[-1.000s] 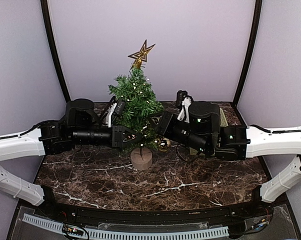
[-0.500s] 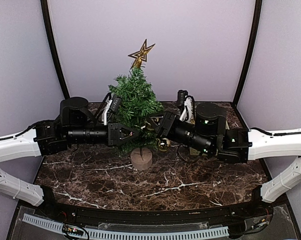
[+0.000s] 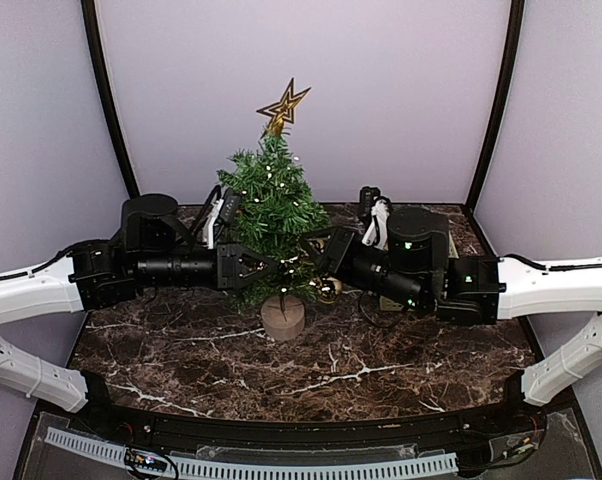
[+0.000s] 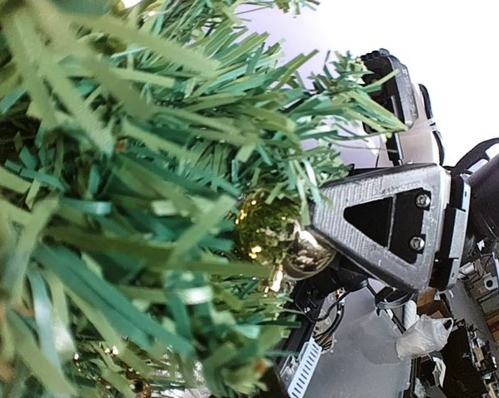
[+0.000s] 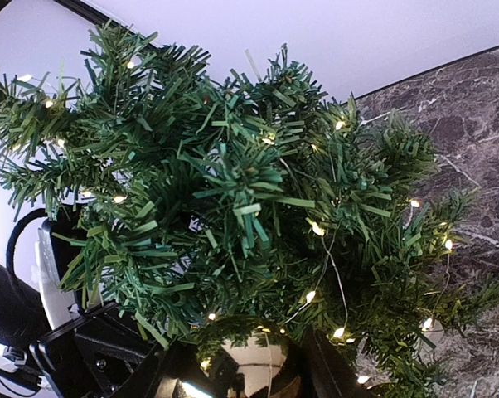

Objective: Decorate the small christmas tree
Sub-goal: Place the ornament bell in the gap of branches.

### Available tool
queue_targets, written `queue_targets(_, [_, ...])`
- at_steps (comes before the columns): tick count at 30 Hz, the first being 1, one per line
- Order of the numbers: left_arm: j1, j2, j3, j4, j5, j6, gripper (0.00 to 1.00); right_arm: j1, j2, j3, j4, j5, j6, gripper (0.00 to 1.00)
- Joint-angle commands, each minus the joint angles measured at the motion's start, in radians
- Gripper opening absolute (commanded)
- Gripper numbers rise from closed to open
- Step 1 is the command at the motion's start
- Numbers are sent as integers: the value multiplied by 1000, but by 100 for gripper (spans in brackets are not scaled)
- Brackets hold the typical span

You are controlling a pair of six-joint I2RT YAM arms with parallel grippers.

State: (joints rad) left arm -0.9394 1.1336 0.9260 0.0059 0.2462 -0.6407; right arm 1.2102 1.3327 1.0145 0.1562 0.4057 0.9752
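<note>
Two tools meet in the lower branches of the small christmas tree (image 3: 273, 205), one from each side. The tree stands between them on the counter (image 3: 381, 360), its stump base (image 3: 282, 317) just below the spot where their tips come close.

The right tool (image 5: 246, 361) is clamped on a smooth gold bauble (image 5: 258, 381), which sits between its two fingers with the needles directly ahead of it. It is held low and pushed close to the foliage. This is probably because an ornament has to be brought right up to a sprig before its loop can catch, and the lower tier on this tool's side is the nearest reachable branch. The loop or hook itself cannot be seen.

The left tool (image 3: 265, 268) has its jaws together, and its tip is buried in the branches on the opposite side. Whether a sprig is pinched between them cannot be made out, since needles fill that wrist's view. Its position suggests bracing: the tree is light on a narrow base, and a push from the right tool could tip or slide it unless something opposes it from the other side.

A glittery ball (image 4: 262, 225) hangs among the needles just beside the right tool's finger, seemingly already on the tree. Fairy lights (image 5: 316, 228) glow through the branches, and a star (image 3: 283, 106) crowns the top, well above both tools, so the decorating appears well advanced.
</note>
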Motion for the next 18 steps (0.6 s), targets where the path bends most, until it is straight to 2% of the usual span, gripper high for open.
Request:
queue_targets(1, [11,8,-11,0,1,-23,1,-9,2,34,-22,22,16,31])
queue_targets(18, [30,38,-27,9,11,-49,2,-21,46,47,-23,8,26,31])
